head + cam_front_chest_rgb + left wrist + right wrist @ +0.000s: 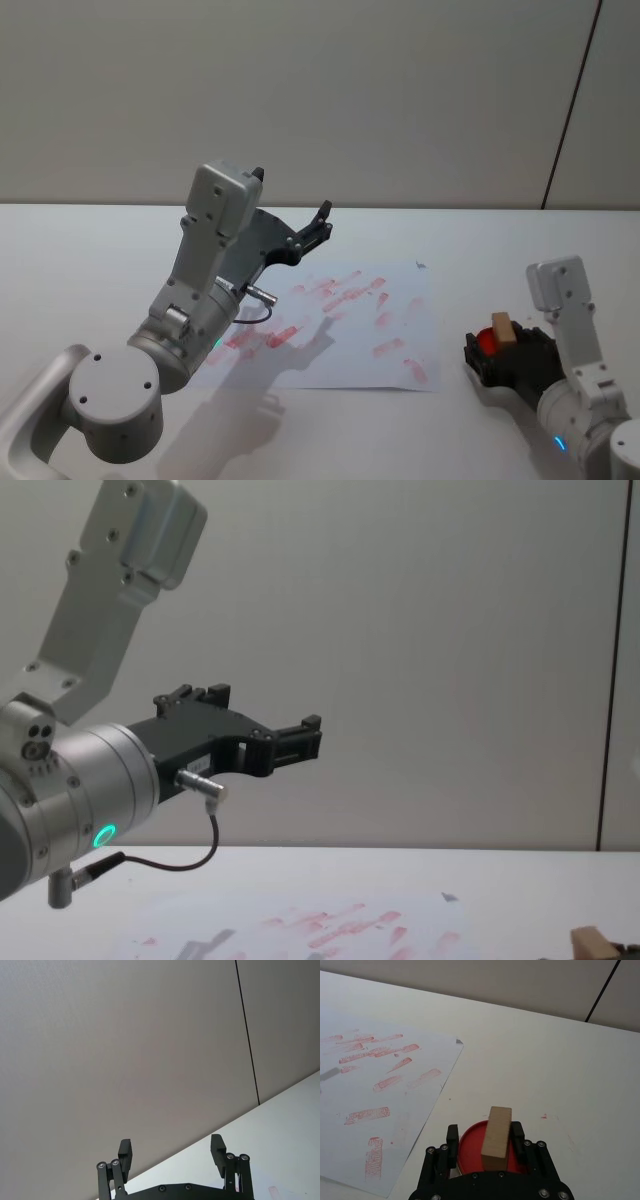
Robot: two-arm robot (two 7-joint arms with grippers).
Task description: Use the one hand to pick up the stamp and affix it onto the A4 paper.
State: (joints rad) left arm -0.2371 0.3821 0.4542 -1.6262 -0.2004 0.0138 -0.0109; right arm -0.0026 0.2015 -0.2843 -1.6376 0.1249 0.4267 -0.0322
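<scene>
L to R: black two-finger left gripper (324, 221), green ring, parked high over the sheet, fingers spread, holding nothing. Below it the white A4 paper (350, 350), covered in red prints, flat on the white table (100, 260). Just right of the sheet: small light-brown wooden stamp (497, 1137), upright on a round red ink pad (470, 1147). Black right gripper (485, 1132), blue ring, straddles it with jaws not clamped: red shows between one finger and the block. Stamp prob light, rigid, smooth wood. Inked face smears, so grip the side faces mid-height and keep it vertical. Count: 1 stamp, 1 sheet, 1 pad, 2 grippers.
</scene>
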